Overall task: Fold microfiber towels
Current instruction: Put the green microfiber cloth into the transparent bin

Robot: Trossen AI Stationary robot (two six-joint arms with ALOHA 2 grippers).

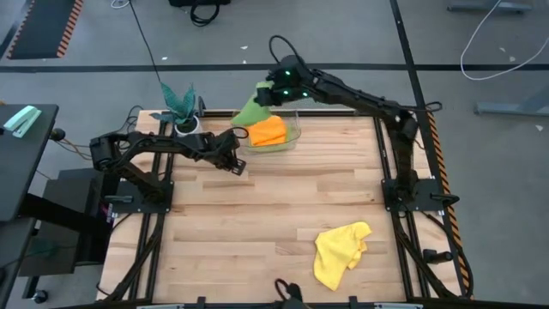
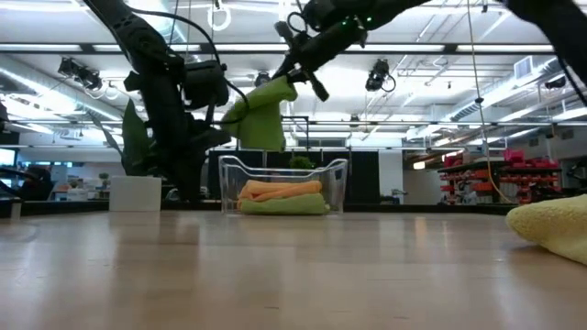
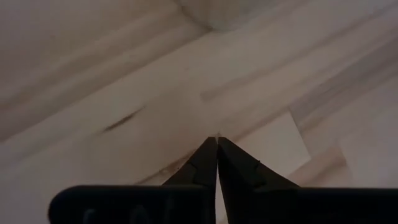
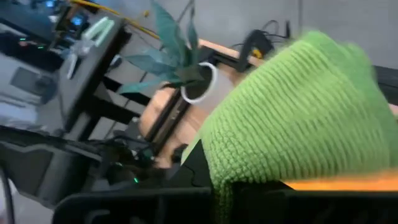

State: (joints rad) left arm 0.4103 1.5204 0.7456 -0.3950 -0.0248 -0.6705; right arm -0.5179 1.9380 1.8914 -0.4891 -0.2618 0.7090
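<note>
Two towels, orange (image 1: 268, 130) and lime (image 2: 284, 206), sit folded in the bin (image 1: 293, 137); right tool (image 1: 273, 96) clenched on green towel (image 1: 251, 112) above, left tool (image 1: 238, 166) closed empty, yellow towel (image 1: 340, 251) left crumpled on counter (image 1: 274, 215).

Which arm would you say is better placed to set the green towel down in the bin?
The right: its gripper already holds the green towel above the clear bin, while the left gripper waits shut beside it.

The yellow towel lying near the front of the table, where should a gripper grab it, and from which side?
Probably from above, at the corner sticking out toward the bin. The yellow towel lies crumpled and flat on the table, so that raised point gives the fingers the most to pinch.
</note>
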